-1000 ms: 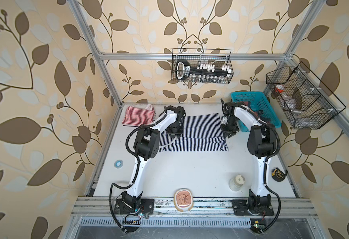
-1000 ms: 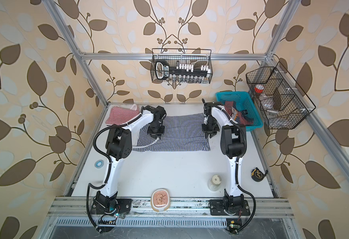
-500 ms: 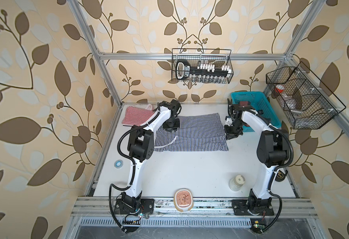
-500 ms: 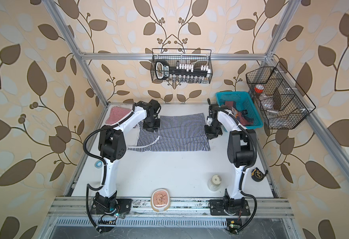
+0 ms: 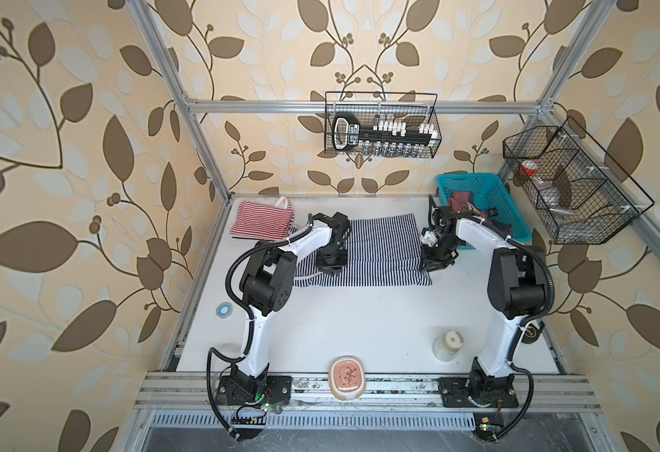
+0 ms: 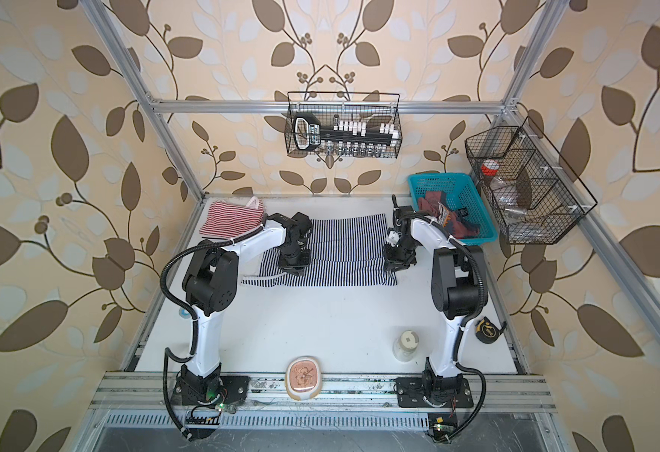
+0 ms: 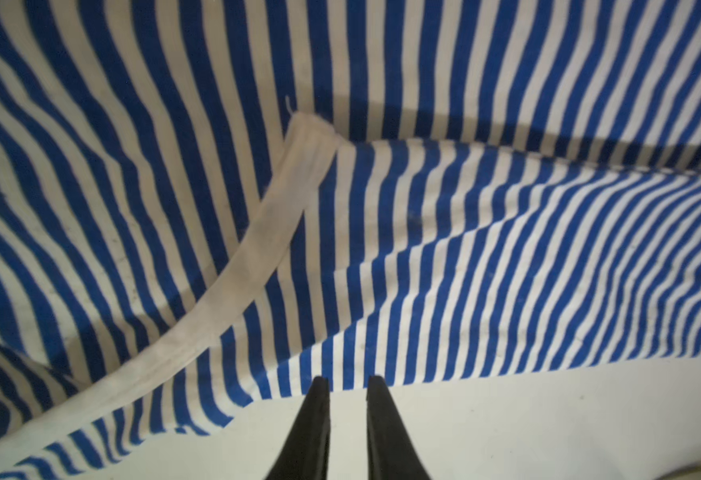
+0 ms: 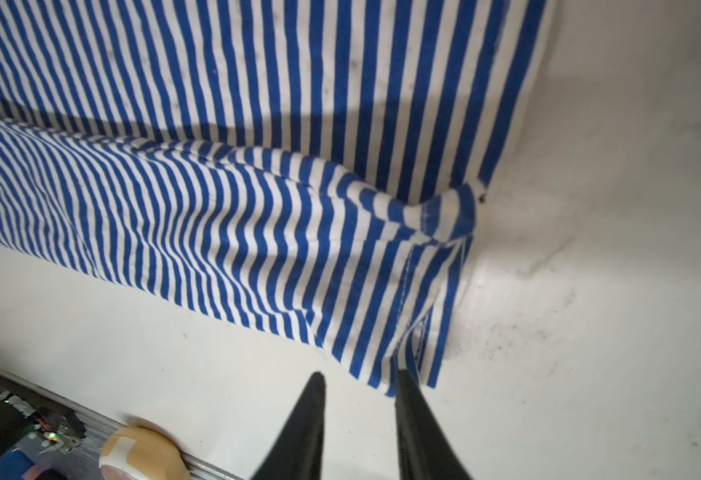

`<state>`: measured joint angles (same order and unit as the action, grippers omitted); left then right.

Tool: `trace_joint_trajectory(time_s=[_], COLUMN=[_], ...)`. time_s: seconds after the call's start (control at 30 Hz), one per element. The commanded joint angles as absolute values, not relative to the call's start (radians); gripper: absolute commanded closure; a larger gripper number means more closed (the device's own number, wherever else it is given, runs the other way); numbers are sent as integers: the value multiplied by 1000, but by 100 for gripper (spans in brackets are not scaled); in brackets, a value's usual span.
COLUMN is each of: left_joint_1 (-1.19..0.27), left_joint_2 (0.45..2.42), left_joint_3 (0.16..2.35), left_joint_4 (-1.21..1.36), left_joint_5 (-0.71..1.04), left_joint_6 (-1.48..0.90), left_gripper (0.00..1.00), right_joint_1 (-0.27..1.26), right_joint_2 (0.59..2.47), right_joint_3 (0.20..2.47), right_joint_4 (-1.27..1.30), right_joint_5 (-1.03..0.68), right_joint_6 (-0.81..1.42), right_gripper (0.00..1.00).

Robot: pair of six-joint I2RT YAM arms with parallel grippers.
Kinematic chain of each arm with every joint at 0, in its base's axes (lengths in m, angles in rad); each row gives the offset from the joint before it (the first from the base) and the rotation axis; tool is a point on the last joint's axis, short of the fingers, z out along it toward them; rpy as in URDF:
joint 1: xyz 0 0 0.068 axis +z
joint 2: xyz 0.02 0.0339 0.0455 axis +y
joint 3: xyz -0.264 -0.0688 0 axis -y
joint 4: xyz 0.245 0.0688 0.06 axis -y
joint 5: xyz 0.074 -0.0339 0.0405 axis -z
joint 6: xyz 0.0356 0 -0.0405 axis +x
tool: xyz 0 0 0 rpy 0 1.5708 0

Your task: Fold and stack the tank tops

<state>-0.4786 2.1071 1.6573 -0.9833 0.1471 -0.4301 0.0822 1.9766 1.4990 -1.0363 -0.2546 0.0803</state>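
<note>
Roughly mid-task. White tabletop [image 5: 359, 321] is mostly bare on the near side; all the cloth lies at the far side.

Navy-and-white striped tank top [image 5: 383, 254] is spread flat at the far middle, long axis across the table, in both top views. Its near long edge looks doubled onto the body, and a raised fold line shows in both wrist views. I judge a lengthwise fold partway made.

Red-and-white striped tank top [image 5: 261, 223] sits as a folded packet in the far left corner, just beside the navy top's left end. Teal plastic mesh basket [image 5: 492, 195] stands at far right. Dusty red tank top [image 5: 463, 199] is crumpled inside it, not yet folded.

Left gripper [image 7: 348, 386] hangs low at the strap end of the navy top, tips right at the near cloth edge. Its black fingers [image 7: 315, 415] are a narrow slit apart, with nothing between them. Right gripper [image 8: 357, 380] is at the hem end, jaws somewhat wider, bare table showing through the gap. One tip sits just at the hem corner [image 8: 415, 365]; no cloth is pinched.

Doing it well:
- Both pinches should take the same edge, all layers, at matching depth.
- White binding strap [image 7: 257, 249] trails loose at the left end. Tuck it in before the next fold or it will poke out.
- Lift both ends level, carry them together, and lay them down slowly so the stripes stay parallel.
</note>
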Motion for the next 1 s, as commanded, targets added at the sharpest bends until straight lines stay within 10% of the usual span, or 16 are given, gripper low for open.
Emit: trace_joint_trajectory(time_s=[0.0,0.2,0.97], left_joint_1=[-469,-458,-465], left_joint_2=[2135,2162,1964], left_joint_3=[1639,1586,1470], left_joint_4=[-957,-955,-989], left_joint_5=[137,101,93], left_joint_6=[-444,-446,-452], left_gripper=[81,80,73], right_joint_1=[89,89,52], right_joint_2=[2024,2057,1944], right_joint_3=[1491,1448,1355], right_joint_4=[-1031,-1040,-1038], right_joint_5=[-276,-182,-122], right_joint_6=[46,39,61], right_gripper=[81,100,99])
